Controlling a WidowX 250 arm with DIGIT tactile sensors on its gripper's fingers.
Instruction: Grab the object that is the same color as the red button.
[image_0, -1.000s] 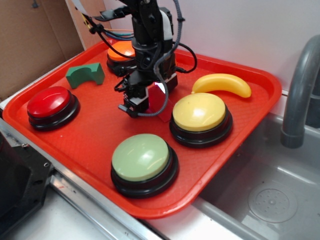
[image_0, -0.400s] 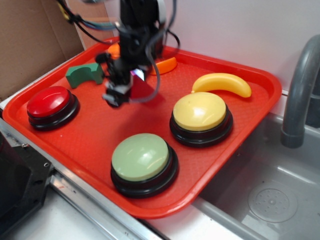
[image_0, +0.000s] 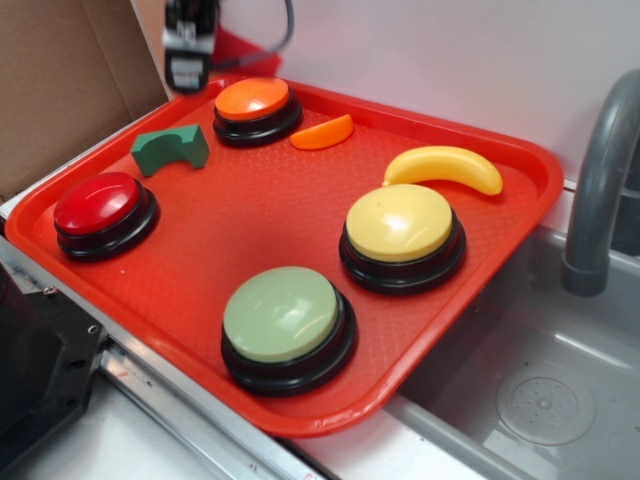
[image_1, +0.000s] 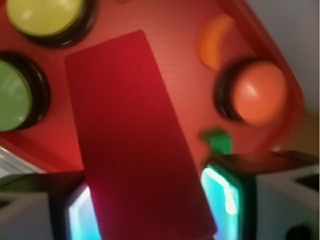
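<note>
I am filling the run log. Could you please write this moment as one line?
phase: lifted clear | gripper: shut on dark-red block | position: high over back-left of tray | red button: untouched

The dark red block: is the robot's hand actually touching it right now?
Touching. The wrist view shows the dark red block pinched between the hand's two fingers, lifted well above the tray.

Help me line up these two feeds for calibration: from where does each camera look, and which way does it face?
Exterior: high beside the tray, angled down across it; only the gripper shows, at the top edge.
Wrist: on the gripper, looking down past its fingers at the held dark-red block above the tray.
Shared: orange button, orange slice, green arch block.
</note>
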